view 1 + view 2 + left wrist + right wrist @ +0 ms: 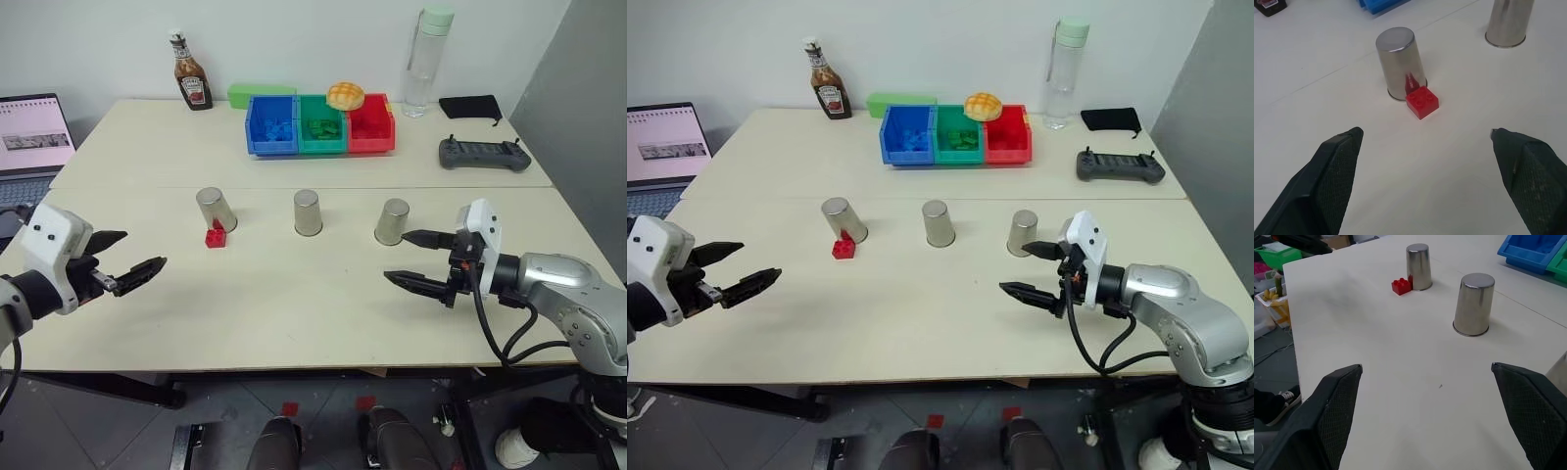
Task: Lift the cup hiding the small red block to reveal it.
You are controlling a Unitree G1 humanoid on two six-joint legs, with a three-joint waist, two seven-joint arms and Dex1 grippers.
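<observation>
Three identical silver cups stand upside down in a row on the table: left cup, middle cup, right cup. The small red block lies uncovered on the table, touching the front of the left cup's base. No cup covers it. My left gripper hovers open near the table's left edge, aimed at the block and well short of it. Open and empty as well, my right gripper hangs just in front of the right cup.
Blue, green and red bins sit at the back with a bread roll on them. A ketchup bottle, a water bottle, a black controller and a laptop stand around the edges.
</observation>
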